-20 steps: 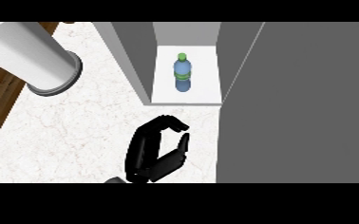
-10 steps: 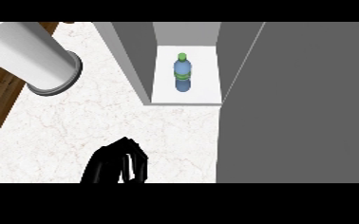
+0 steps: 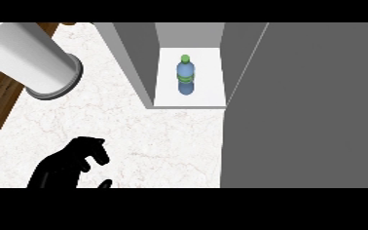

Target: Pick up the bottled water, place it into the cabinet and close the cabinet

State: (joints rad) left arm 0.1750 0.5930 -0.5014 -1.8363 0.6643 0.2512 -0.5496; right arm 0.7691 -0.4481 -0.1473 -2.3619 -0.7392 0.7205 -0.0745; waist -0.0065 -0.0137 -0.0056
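Hand point(image 3: 68, 166) has drawn back left; bottled water point(image 3: 185, 74) stands inside cabinet point(image 3: 137, 63)

no readable text, labels, brands, numbers or signs anywhere in the head view

The bottled water point(image 3: 185, 74) stands upright inside the open cabinet point(image 3: 137, 63), on its white floor. A black hand point(image 3: 68, 165), fingers curled and holding nothing, shows at the counter point(image 3: 165, 141)'s near left edge.

- The surface point(image 3: 144, 136), white marble, fills the left and centre of the frame.
- A grey cylinder point(image 3: 39, 61) lies over its upper-left part.
- The cabinet point(image 3: 137, 63) stands at upper centre; the bottled water point(image 3: 185, 75) stands upright on its white shelf point(image 3: 205, 90).
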